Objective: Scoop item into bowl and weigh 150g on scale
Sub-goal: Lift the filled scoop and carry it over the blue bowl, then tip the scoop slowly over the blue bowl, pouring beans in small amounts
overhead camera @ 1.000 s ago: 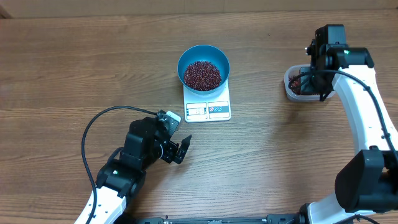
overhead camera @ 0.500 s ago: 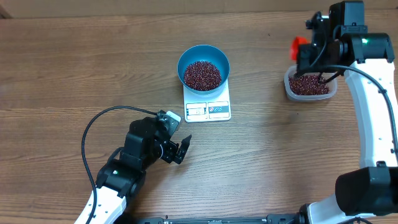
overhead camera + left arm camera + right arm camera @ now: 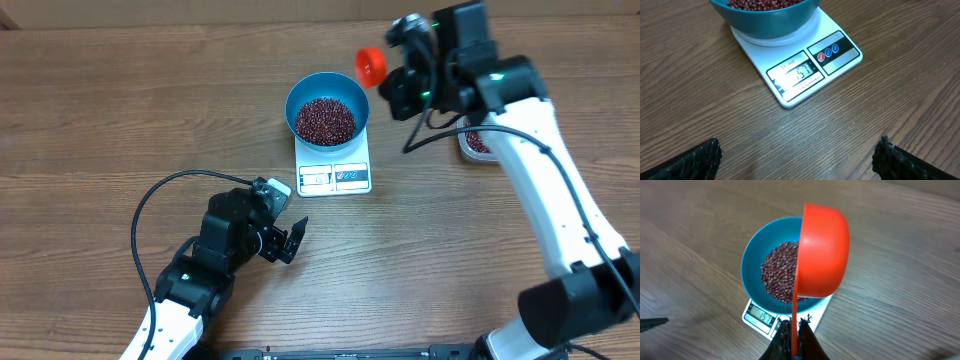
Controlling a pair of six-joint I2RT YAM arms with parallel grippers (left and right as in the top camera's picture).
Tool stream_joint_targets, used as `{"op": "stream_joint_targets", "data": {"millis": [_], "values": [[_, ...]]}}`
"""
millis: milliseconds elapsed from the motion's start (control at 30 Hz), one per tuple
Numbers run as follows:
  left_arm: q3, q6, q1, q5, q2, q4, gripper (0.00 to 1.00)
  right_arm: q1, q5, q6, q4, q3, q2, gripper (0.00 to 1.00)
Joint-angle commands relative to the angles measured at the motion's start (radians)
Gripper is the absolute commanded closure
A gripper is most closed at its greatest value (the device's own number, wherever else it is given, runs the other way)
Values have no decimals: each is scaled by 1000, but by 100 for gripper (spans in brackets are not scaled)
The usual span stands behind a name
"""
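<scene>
At one o'clock of the round bright blue bowl (image 3: pixel 291 104), the right gripper (image 3: pixel 792 339) pinches an orange plastic scoop (image 3: pixel 371 64). That bowl, on the flat white scale (image 3: pixel 335 176), holds dark red-brown beans (image 3: pixel 324 120). Tipping fast could overshoot the weight or scatter beans. At seven o'clock the left gripper (image 3: pixel 296 240) gapes empty.

**Off-task things on the wood counter**

A brown wood-grain counter (image 3: pixel 120 120) fills the view. An orange-red round scoop (image 3: pixel 371 65) is up off the counter, turned on its side, its thin handle running downward in the right wrist view. A clear plastic tub (image 3: pixel 465 149) stands at right, mostly hidden.
</scene>
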Motion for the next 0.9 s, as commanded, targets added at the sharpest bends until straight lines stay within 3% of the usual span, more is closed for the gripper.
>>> {"op": "stream_joint_targets", "data": {"millis": [0, 300, 867], "values": [[-7, -2, -2, 7, 2, 4, 1, 50, 117, -8, 8, 26, 70, 96], [-7, -2, -2, 7, 2, 4, 0, 143, 217, -38, 34, 26, 181, 96], [-7, -2, -2, 8, 1, 4, 0, 152, 312, -87, 110, 26, 306, 96]]}}
